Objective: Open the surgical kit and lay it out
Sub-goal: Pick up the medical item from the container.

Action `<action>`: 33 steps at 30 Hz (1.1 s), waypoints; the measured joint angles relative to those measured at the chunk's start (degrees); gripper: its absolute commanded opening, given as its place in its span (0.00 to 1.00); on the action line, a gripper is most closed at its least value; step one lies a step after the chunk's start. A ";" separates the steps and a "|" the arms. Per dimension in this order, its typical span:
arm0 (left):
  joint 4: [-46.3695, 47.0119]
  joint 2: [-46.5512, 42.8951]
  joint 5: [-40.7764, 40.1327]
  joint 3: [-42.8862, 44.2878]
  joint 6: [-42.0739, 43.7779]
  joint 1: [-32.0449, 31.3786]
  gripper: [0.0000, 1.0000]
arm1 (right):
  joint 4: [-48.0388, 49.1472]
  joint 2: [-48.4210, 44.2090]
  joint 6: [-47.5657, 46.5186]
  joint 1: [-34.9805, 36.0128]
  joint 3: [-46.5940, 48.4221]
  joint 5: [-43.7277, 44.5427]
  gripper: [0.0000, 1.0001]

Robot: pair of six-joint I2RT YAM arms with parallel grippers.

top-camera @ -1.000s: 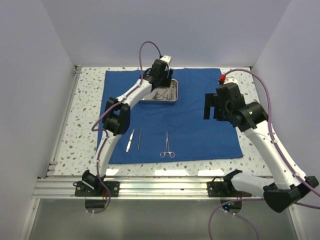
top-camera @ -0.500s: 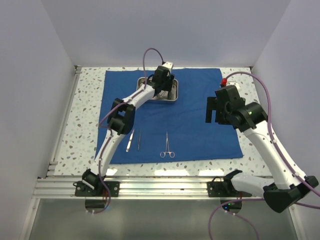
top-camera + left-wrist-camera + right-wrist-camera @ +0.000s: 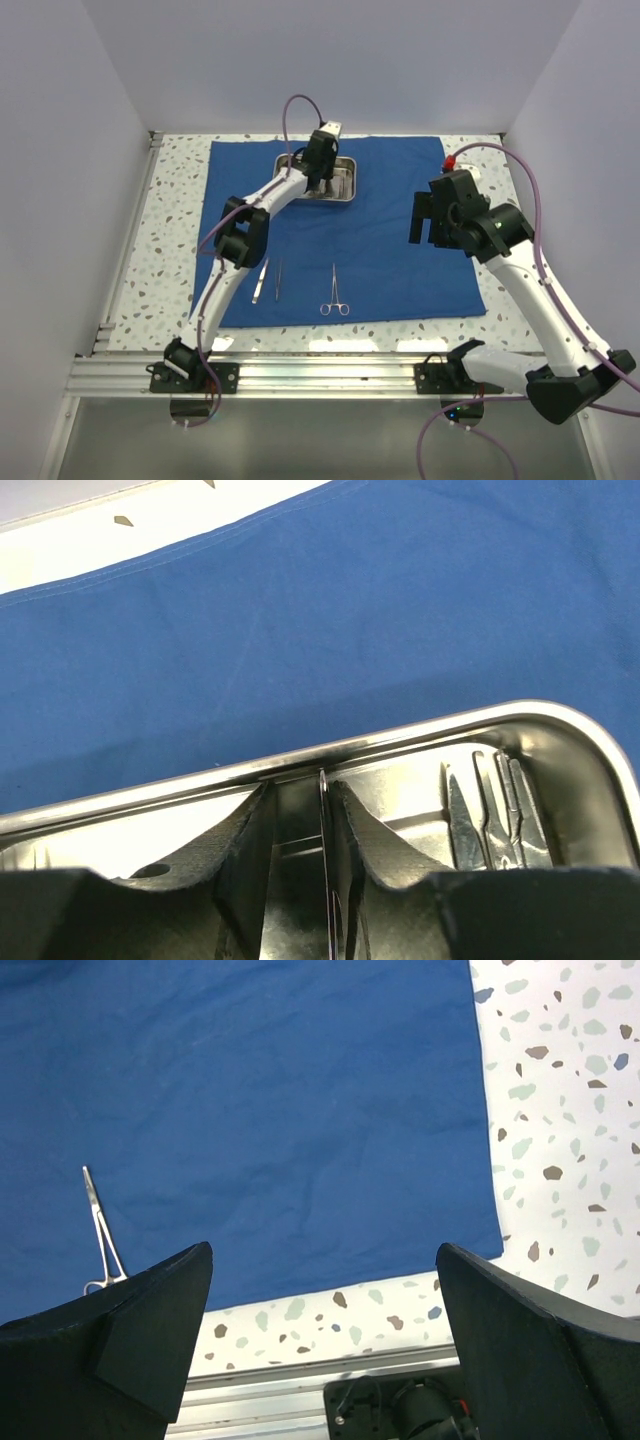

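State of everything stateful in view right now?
blue cloth: spread flat.
steel tray: on the cloth, more instruments inside.
tweezers: laid out on cloth.
clamp: laid out on cloth.
left gripper: in tray, fingers partly open around a thin instrument.
right gripper: open, empty, above cloth.

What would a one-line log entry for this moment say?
left gripper: in tray, jaws part-open astride thin tool | right gripper: open, over cloth | laid out: tweezers, clamp
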 measured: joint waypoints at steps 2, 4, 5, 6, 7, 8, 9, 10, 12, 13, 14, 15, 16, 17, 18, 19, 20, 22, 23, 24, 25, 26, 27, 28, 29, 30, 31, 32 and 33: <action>-0.26 0.15 0.50 0.35 -0.24 0.35 0.28 | 0.15 0.50 0.13 0.00 0.00 -0.07 0.99; -0.44 0.17 0.87 0.44 -0.42 0.57 0.13 | 0.35 1.07 0.22 0.00 -0.04 -0.15 0.99; -0.52 0.20 1.07 0.50 -0.33 0.72 0.09 | 0.46 1.38 0.22 0.00 -0.07 -0.17 0.99; -0.66 0.22 1.33 0.63 -0.26 0.85 0.04 | 0.61 1.64 0.24 0.00 -0.09 -0.24 0.99; -0.79 0.24 1.55 0.72 -0.28 0.92 0.01 | 0.72 1.86 0.24 0.00 -0.09 -0.33 0.99; -0.87 0.26 1.68 0.74 -0.28 1.01 0.00 | 0.83 2.08 0.26 0.00 -0.09 -0.33 0.99; -0.96 0.26 1.81 0.76 -0.28 1.03 0.00 | 0.98 2.25 0.28 0.00 -0.09 -0.35 0.99; -0.96 0.28 1.95 0.79 -0.26 1.05 0.00 | 1.11 2.40 0.31 0.00 -0.09 -0.35 0.99; -1.01 0.28 2.12 0.79 -0.28 1.11 0.00 | 1.36 2.56 0.33 0.00 -0.09 -0.37 0.99; -1.01 0.28 2.21 0.79 -0.28 1.14 0.00 | 1.44 2.56 0.33 0.00 -0.09 -0.37 0.99; -0.98 0.28 2.23 0.76 -0.28 1.16 0.00 | 1.46 2.56 0.33 0.00 -0.09 -0.37 0.99; -0.90 0.26 2.21 0.63 -0.28 1.16 0.00 | 1.51 2.56 0.31 0.00 -0.09 -0.37 0.99; -0.68 0.07 2.19 0.31 -0.28 1.16 0.00 | 1.55 2.56 0.31 0.00 -0.09 -0.37 0.99; -0.48 -0.22 2.03 -0.20 -0.28 1.16 0.00 | 1.62 2.56 0.31 0.00 -0.09 -0.37 0.99; -0.42 -0.59 1.84 -0.72 -0.31 1.16 0.00 | 1.70 2.56 0.31 0.00 -0.09 -0.39 0.99; -0.52 -0.94 1.62 -1.11 -0.31 1.16 0.00 | 1.84 2.56 0.31 0.00 -0.09 -0.42 0.99; -0.68 -1.20 1.36 -1.42 -0.31 1.16 0.00 | 1.92 2.56 0.28 0.00 -0.09 -0.46 0.99; -1.27 -1.51 0.90 -1.51 -0.28 1.22 0.00 | 2.25 2.56 0.28 0.00 -0.09 -0.59 0.99; -1.73 -1.66 0.63 -1.51 -0.31 1.27 0.00 | 2.43 2.56 0.24 0.00 -0.09 -0.61 0.99; -2.43 -1.92 0.20 -1.51 -0.33 1.33 0.00 | 2.62 2.56 0.20 0.00 -0.09 -0.63 0.99; -2.99 -2.25 -0.15 -1.51 -0.33 1.46 0.00 | 2.82 2.60 0.17 0.00 -0.09 -0.72 0.99; -3.48 -2.64 -0.42 -1.51 -0.35 1.64 0.00 | 3.02 2.64 0.11 0.00 -0.07 -0.83 0.99; -3.78 -3.10 -0.70 -1.51 -0.44 1.84 0.00 | 3.10 2.73 0.00 0.00 -0.02 -0.90 0.99; -3.82 -3.74 -0.92 -1.51 -0.55 2.08 0.00 | 3.15 2.84 -0.04 0.00 0.07 -0.96 0.99; -3.85 -4.50 -1.25 -1.51 -0.70 2.36 0.00 | 3.26 2.97 -0.11 0.00 0.13 -1.03 0.99; -3.85 -5.44 -1.55 -1.51 -0.74 2.64 0.00 | 3.41 3.10 -0.22 0.00 0.17 -1.16 0.99; -3.82 -6.32 -1.75 -1.51 -0.74 2.86 0.00 | 3.50 3.26 -0.33 0.00 0.31 -1.44 0.99; -3.74 -7.52 -2.08 -1.51 -0.74 3.17 0.00 | 3.58 3.37 -0.48 0.00 0.37 -1.68 0.99; -3.65 -8.79 -2.43 -1.51 -0.74 3.45 0.00 | 3.61 3.43 -0.57 0.00 0.46 -1.86 0.99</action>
